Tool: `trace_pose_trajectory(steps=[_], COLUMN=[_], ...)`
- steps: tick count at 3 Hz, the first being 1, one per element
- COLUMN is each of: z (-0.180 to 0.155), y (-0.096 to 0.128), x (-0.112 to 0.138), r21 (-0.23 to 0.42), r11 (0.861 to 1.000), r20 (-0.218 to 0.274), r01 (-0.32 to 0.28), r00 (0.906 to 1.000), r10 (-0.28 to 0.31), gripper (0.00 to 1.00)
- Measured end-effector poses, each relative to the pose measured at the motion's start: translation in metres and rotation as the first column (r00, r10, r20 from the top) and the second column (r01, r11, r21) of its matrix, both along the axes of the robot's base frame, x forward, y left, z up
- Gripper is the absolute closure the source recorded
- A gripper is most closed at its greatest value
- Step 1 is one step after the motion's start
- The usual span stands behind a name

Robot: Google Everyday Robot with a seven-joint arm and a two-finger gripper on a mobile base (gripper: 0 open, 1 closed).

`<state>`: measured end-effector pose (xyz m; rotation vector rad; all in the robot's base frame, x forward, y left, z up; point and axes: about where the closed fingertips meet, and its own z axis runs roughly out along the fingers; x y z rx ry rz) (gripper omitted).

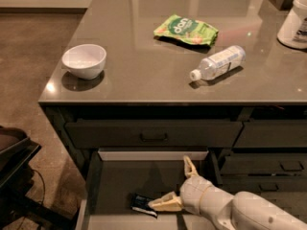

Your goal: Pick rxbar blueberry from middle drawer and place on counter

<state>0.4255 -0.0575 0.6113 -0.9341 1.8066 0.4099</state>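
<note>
- We see the table filling the upper part of the view, a glossy grey-brown top over dark cabinets.
- The middle drawer stands pulled open below the table's front edge, toward 6 o'clock, with its pale rear edge under a closed drawer front.
- The white arm reaches in from 4 o'clock.
- The gripper sits inside the open drawer. Its jaws are spread wide: one points to 12 o'clock, the other to 9 o'clock.
- A white container stands at the table's 2 o'clock edge.
- A clear bottle lies on its side on the table at 3 o'clock, cap toward 8 o'clock.
- A white bowl sits upright at 9 o'clock.
- A green snack bag lies flat at 1 o'clock, near the bottle.
- The rxbar blueberry lies flat on the drawer floor, and the 9 o'clock jaw's tip meets its right end.
</note>
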Motion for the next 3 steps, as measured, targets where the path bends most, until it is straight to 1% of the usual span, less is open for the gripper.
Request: trace_pose_trajectory(steps=[1, 2, 3], z=[-0.040, -0.061, -0.059], y=[-0.003, 0.009, 0.010], x=[0.016, 0.011, 0.010], r21=[0.034, 0.103, 0.066], r11=[0.999, 0.995, 0.998], r20=[0.029, -0.006, -0.008], r01=[0.007, 0.005, 0.001], r00=[0.9996, 1.0000, 1.0000], r10=[-0.008, -0.005, 0.000], gripper=[0.00, 0.00, 0.00])
